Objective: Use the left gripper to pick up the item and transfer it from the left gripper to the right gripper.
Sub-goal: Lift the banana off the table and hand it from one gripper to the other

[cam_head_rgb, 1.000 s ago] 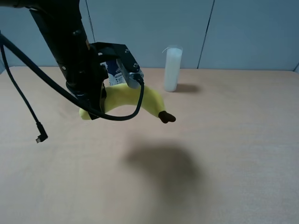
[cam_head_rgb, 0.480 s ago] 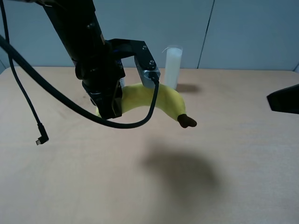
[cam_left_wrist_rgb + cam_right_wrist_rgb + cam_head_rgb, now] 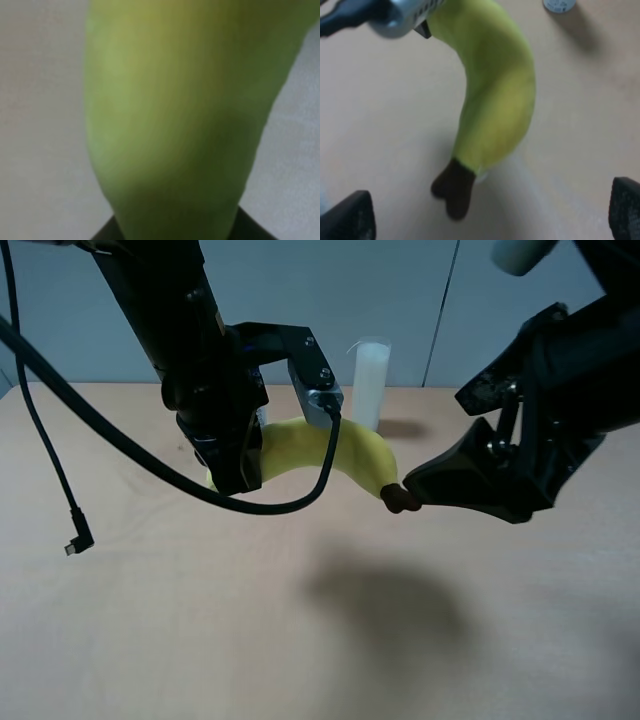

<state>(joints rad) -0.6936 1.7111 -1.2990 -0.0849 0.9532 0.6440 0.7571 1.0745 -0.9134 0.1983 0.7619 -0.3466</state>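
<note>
Pick-up done: left gripper (image 3: 236,462) clamped on the item (image 3: 287,452), holding it aloft above the table (image 3: 150,640), while right gripper (image 3: 420,486), jaws apart, sits at its brown stem tip (image 3: 401,501); take-over and release remain.

A white cylinder (image 3: 370,385) stands upright near the far edge of the tan table (image 3: 150,640), before a blue-grey wall (image 3: 540,310).
</note>
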